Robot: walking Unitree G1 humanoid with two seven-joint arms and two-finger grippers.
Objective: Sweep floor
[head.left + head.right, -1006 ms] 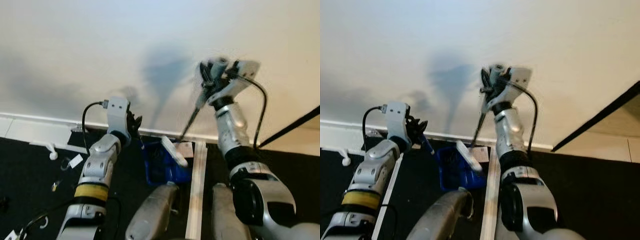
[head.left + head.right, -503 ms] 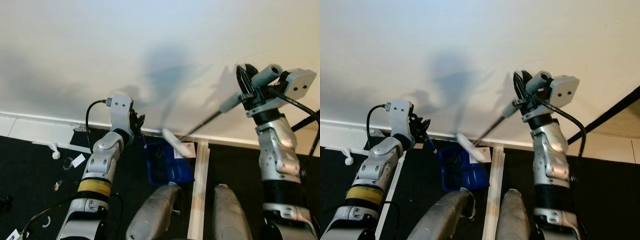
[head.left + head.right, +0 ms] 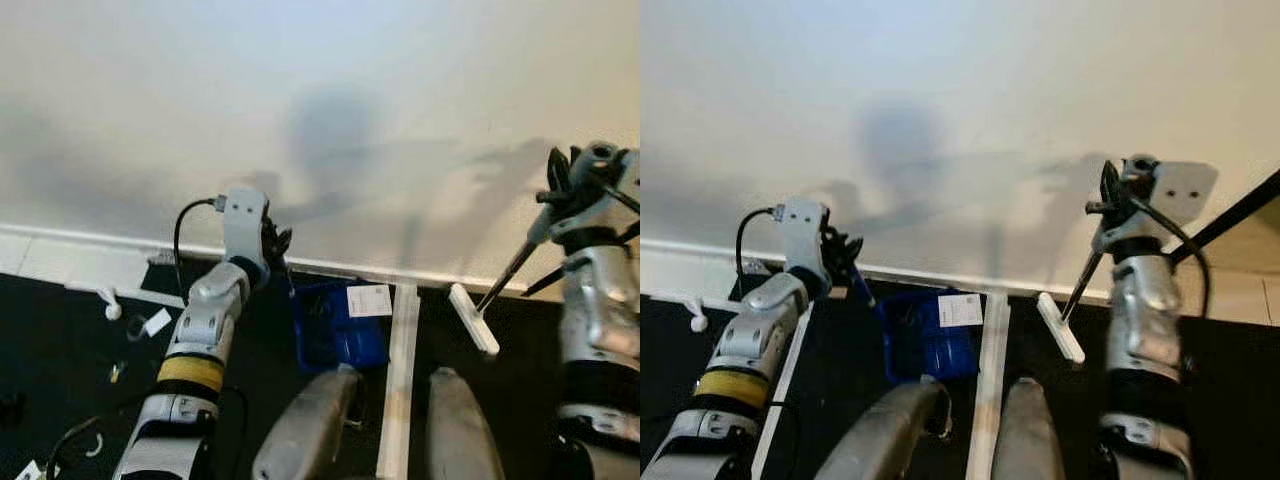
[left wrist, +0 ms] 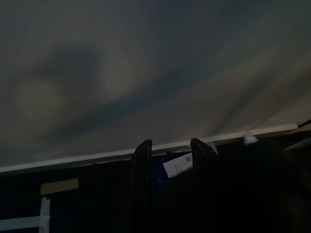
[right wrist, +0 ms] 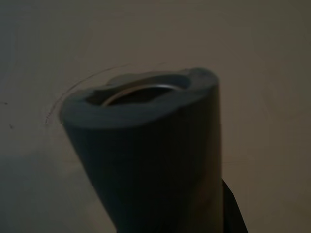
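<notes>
My right gripper [image 3: 1110, 205] is clamped on the grey foam grip of the thin dark-shafted broom [image 3: 1077, 290], held up high by the white wall [image 3: 960, 90] so the shaft slants down and toward my midline, and its flat white head [image 3: 1060, 327] sits at the black floor [image 3: 1230, 400] just off my right leg, beside the long white strip [image 3: 985, 380] running between my feet. From the right wrist camera I get the blunt end of that grey grip [image 5: 146, 145] right in front of the lens, so the hold looks solid to me. The high grasp gives me a long lever for drawing the head across the floor. My left gripper [image 3: 278, 245] is closed around the handle of the blue plastic dustpan [image 3: 335, 325], which stands on the floor against the white skirting, a white paper label [image 3: 369, 300] at its back edge; I'd say it's parked there as the catch point. Small white scraps [image 3: 152, 322] lie well off to my left, so plenty remains to gather, and the broom head is on the far side of the strip from them.
</notes>
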